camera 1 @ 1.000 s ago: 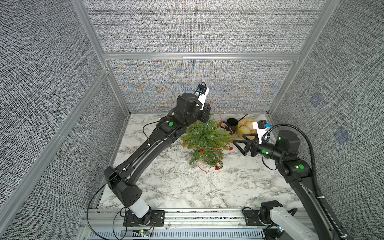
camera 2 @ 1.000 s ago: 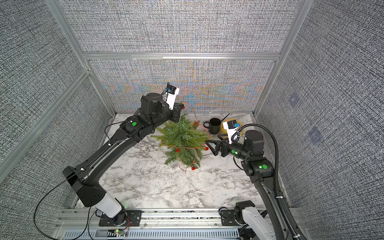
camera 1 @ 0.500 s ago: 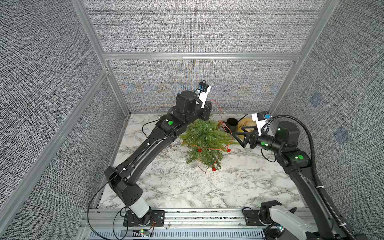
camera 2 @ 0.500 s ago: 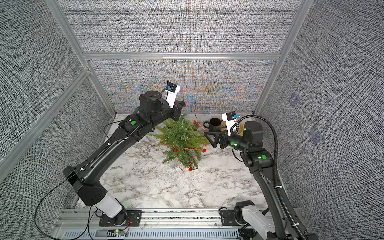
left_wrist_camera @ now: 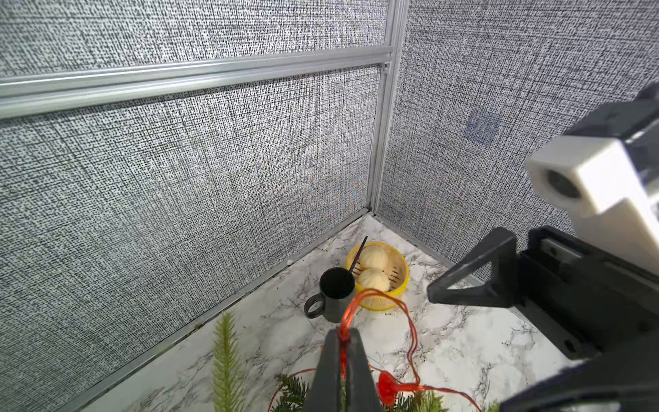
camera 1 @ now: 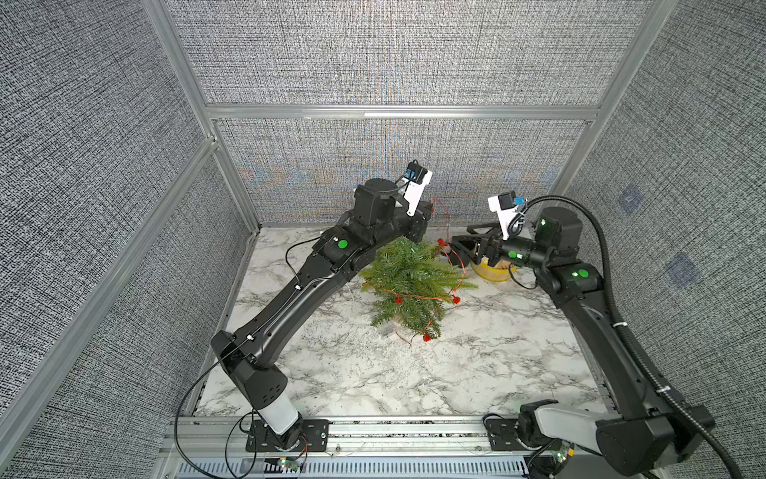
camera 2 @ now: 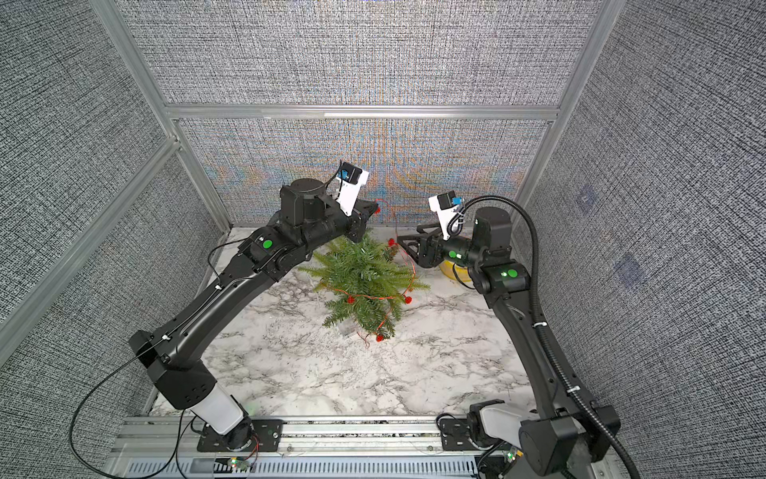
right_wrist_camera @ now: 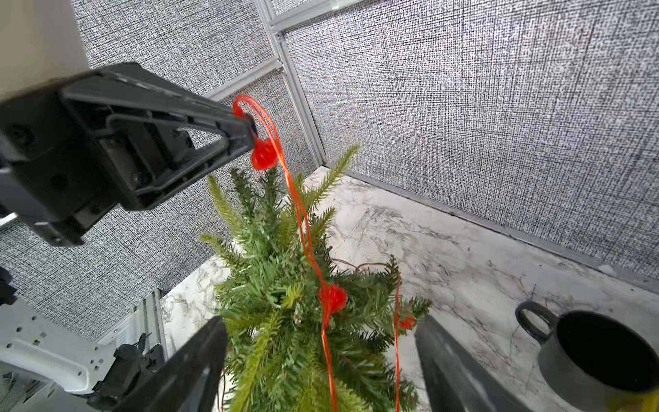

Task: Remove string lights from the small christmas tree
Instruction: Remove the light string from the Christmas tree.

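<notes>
Left pincer (left_wrist_camera: 344, 333): clamped on the red-orange wire of the string lights (right_wrist_camera: 306, 242), holding it just above the tip of the small christmas tree (camera 1: 410, 278). It has risen a little over the last second.
Right pincer (camera 1: 454, 251): jaws apart, gripping nothing. It has swung up from beside the tree's lower side to its upper branches.
Strand: in the right wrist view it runs down between the spread jaws; contact cannot be told.
Lights, remainder: still looped round the middle and lower branches, with a tail on the desk (camera 1: 373, 373).
Meaning: likely setting up a second grip; unwinding has barely begun.
</notes>
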`<action>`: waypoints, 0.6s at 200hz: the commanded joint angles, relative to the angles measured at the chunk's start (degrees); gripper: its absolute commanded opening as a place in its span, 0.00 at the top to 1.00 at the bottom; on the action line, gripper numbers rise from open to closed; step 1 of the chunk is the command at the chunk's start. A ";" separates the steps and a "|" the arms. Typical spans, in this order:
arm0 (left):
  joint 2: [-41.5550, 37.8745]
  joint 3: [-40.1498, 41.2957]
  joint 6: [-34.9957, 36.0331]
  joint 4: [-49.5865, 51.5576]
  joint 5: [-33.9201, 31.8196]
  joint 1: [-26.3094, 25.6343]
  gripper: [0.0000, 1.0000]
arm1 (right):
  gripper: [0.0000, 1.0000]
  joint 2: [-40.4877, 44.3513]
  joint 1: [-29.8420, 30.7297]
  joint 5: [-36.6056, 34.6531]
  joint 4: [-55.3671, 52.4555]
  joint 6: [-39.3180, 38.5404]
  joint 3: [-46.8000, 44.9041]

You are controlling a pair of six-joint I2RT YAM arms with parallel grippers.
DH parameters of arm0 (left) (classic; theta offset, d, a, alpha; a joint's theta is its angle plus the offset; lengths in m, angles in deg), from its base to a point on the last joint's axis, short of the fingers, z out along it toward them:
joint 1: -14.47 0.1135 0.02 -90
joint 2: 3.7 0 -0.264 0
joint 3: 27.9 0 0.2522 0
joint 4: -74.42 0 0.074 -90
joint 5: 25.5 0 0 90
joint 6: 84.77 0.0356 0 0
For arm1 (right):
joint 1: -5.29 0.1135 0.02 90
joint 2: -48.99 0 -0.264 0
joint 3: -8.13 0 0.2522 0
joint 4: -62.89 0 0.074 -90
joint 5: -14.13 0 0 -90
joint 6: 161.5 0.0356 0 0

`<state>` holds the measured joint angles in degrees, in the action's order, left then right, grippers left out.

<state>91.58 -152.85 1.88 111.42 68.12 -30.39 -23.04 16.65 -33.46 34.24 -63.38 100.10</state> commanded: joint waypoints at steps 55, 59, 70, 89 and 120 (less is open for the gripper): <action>0.80 -1.65 1.07 0.42 1.48 -0.82 1.00 | 0.39 -8.80 3.06 9.53 1.44 -3.35 9.90; 0.83 -1.66 1.15 0.48 1.56 -0.90 1.00 | 0.41 -9.15 3.07 9.48 1.24 -3.52 10.32; 0.85 -1.65 1.23 0.66 1.48 -1.01 1.00 | 0.45 -9.92 3.08 9.37 0.88 -3.87 11.06; 0.71 -1.70 1.25 1.09 0.98 -1.02 1.00 | 0.53 -10.67 3.06 9.46 -0.45 -5.27 11.79; 0.26 -1.31 1.49 1.25 0.11 -1.11 1.00 | 0.65 -10.63 3.06 9.48 -2.98 -6.95 12.14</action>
<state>92.28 -154.14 2.47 113.02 68.97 -31.51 -33.84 19.58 -24.87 33.69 -68.19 111.71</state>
